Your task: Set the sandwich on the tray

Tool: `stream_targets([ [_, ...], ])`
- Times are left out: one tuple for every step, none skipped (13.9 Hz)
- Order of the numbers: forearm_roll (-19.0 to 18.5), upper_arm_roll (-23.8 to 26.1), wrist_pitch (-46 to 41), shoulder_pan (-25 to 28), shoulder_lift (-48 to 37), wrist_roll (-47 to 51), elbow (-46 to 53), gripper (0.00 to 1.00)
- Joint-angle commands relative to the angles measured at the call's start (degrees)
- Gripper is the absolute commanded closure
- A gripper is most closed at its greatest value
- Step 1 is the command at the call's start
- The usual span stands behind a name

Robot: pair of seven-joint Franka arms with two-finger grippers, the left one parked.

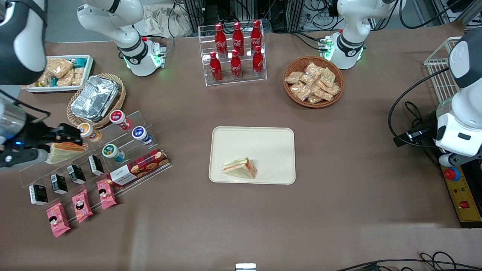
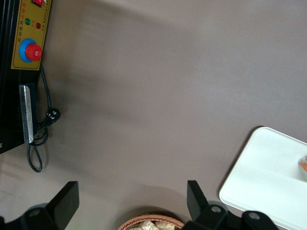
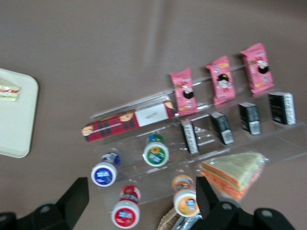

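One wrapped sandwich (image 1: 240, 168), a pale wedge with orange and green layers, lies on the cream tray (image 1: 263, 143), near the edge closest to the front camera. A second sandwich (image 1: 64, 151) lies on the clear acrylic shelf toward the working arm's end. My gripper (image 1: 69, 134) hovers high above that second sandwich, open and empty. In the right wrist view the gripper (image 3: 141, 199) has its black fingers (image 3: 76, 196) spread wide over the yogurt cups, with the shelf sandwich (image 3: 235, 173) beside one finger. The tray (image 3: 17, 115) and its sandwich (image 3: 8, 90) also show there.
The acrylic shelf (image 1: 124, 165) holds yogurt cups (image 1: 111, 151), small black cartons (image 1: 77, 174), a red cookie box (image 1: 138, 167) and pink snack packets (image 1: 82, 205). A foil container in a wicker basket (image 1: 95, 98) and a white snack bin (image 1: 62, 72) stand close by. Cola bottles (image 1: 235, 51) and a snack basket (image 1: 313, 81) stand farther back.
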Motion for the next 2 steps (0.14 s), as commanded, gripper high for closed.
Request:
stream_targets([
  [1.25, -1.21, -1.25, 0.11, -1.65, -0.39, -0.81, 0.01],
  [1.16, -1.74, -1.25, 0.11, -1.65, -0.21, -0.89, 0.01],
])
